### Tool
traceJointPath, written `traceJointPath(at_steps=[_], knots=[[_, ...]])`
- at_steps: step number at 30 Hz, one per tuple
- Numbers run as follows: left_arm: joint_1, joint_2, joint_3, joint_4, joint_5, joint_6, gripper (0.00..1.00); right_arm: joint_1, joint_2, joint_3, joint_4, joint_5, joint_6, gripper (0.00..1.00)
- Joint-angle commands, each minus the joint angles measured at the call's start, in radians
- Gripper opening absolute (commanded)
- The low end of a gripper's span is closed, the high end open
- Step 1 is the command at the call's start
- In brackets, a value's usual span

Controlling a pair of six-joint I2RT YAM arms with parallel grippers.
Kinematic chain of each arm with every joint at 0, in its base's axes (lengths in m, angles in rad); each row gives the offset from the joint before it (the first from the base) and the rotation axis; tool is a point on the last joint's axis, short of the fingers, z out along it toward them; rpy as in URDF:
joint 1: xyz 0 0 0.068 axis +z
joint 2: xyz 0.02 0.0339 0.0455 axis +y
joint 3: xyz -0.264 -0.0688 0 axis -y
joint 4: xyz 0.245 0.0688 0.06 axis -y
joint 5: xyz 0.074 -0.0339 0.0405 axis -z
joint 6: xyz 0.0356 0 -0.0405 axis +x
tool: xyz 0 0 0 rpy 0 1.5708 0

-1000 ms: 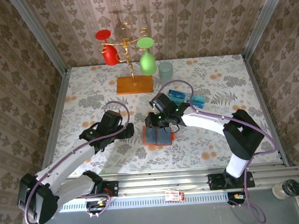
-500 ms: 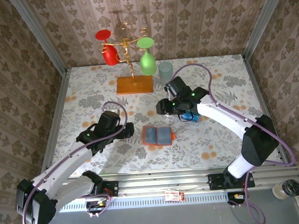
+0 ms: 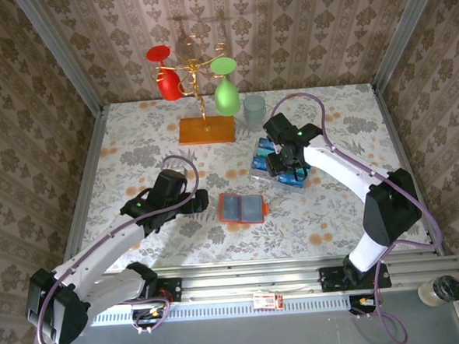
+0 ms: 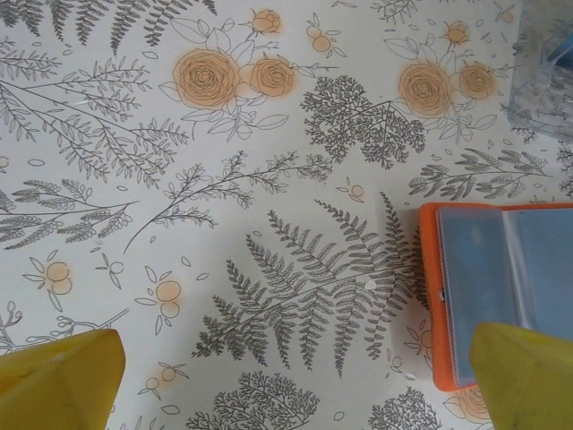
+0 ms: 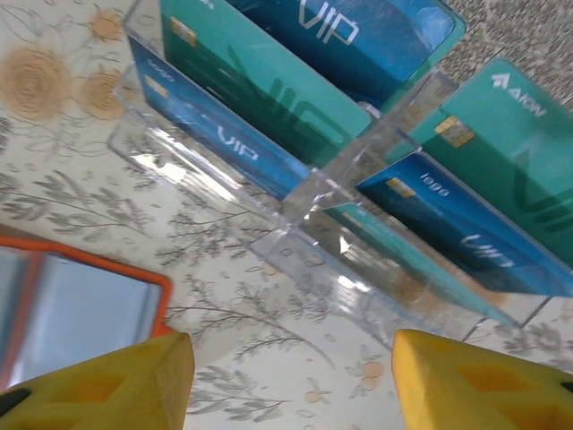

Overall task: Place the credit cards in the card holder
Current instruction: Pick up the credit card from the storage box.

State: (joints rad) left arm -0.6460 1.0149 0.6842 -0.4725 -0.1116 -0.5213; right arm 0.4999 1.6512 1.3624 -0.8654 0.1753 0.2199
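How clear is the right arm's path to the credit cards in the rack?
Probably yes: right gripper hovers close over the clear rack, fingers open, credit cards upright with edges exposed, nothing between.

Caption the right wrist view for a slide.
Open fingers above a clear rack of blue and teal cards, orange wallet lying open beside it.

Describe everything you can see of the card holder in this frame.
The card holder is a small orange-red folding wallet lying open and flat on the floral table, near its middle. Two greyish-blue inner pockets face up, split by a central fold and framed by the orange rim. Only the table touches it.
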Motion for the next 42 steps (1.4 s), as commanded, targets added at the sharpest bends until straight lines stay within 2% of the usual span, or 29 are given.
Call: traceJointPath(at_steps=[1,10,21,29,33,37,42], knots=[[0.008,-0.001,0.000,0.044,0.028,-0.029,1.00,0.002,0.041,0.018,-0.038,0.089,-0.081,0.57],[0.013,0.029,-0.005,0.089,0.042,-0.051,1.00,0.003,0.111,-0.015,0.001,0.122,-0.111,0.46],[0.026,0.040,-0.035,0.152,0.085,-0.071,1.00,0.003,0.150,-0.086,0.046,0.160,-0.116,0.40],[0.037,0.043,-0.044,0.175,0.097,-0.075,1.00,0.004,0.166,-0.074,0.048,0.173,-0.125,0.38],[0.042,0.048,-0.056,0.187,0.102,-0.078,1.00,0.003,0.159,-0.063,0.039,0.173,-0.140,0.39],[0.045,0.051,-0.066,0.196,0.108,-0.081,1.00,0.003,0.163,-0.057,0.032,0.191,-0.153,0.48],[0.046,0.056,-0.071,0.204,0.110,-0.085,1.00,0.002,0.183,-0.055,0.031,0.189,-0.160,0.48]])
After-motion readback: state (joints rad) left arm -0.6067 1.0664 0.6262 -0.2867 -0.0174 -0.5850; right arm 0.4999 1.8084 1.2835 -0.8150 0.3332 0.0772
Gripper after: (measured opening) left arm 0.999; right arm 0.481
